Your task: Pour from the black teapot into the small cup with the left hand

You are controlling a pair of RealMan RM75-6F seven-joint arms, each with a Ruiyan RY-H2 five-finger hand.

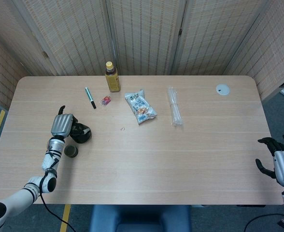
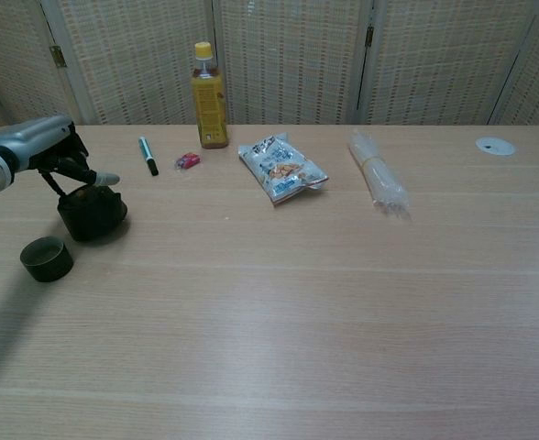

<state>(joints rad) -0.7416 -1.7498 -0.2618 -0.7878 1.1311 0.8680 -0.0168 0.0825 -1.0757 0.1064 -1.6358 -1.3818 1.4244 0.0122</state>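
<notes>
The black teapot (image 2: 93, 213) is still tilted as it is being set down on the table, right of and a little behind the small dark cup (image 2: 47, 258). My left hand (image 2: 51, 150) is over the pot with its fingers curled around the handle. In the head view the left hand (image 1: 62, 125) covers the left side of the teapot (image 1: 81, 133), and the cup (image 1: 71, 151) sits just in front of it. My right hand (image 1: 282, 164) hangs beyond the table's right front corner, fingers apart and holding nothing.
A yellow-capped bottle (image 2: 209, 97), a green pen (image 2: 148, 155) and a small red item (image 2: 187, 161) lie at the back left. A snack packet (image 2: 282, 169) and a clear plastic bundle (image 2: 378, 180) lie mid-table. A white disc (image 2: 495, 145) sits far right.
</notes>
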